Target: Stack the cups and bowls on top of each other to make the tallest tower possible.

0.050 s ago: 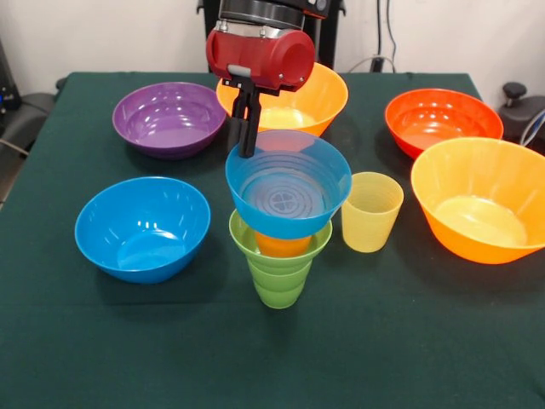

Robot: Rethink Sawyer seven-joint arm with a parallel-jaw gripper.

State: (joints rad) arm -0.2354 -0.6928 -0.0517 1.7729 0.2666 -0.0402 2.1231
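While the gripper (246,128) pinches the far-left rim of the small blue bowl (288,192), these are the points that matter.

Risk, tower: the tower (281,243) stands at table centre on 1 narrow green cup (278,277); I judge a sideways tug on release could tip the whole column.
Risk, blue bowl: it sits tilted on the pieces below, so it may slide off if let go unseated.
Fingers: closed to a narrow gap on that bowl's rim, holding nothing else.
Right orange bowl (481,209): near right, empty.
Far orange bowl (306,98): behind the gripper, nothing seen inside.
Medium blue bowl (142,227): near left, empty.
Purple bowl (170,118): far left, empty.
Red-orange bowl (443,121): far right, empty.
Small blue bowl: top of tower, empty.
Green cup: has an orange piece (283,244) nested inside.
Yellow cup (371,211): just right of the tower, empty, apart from it.
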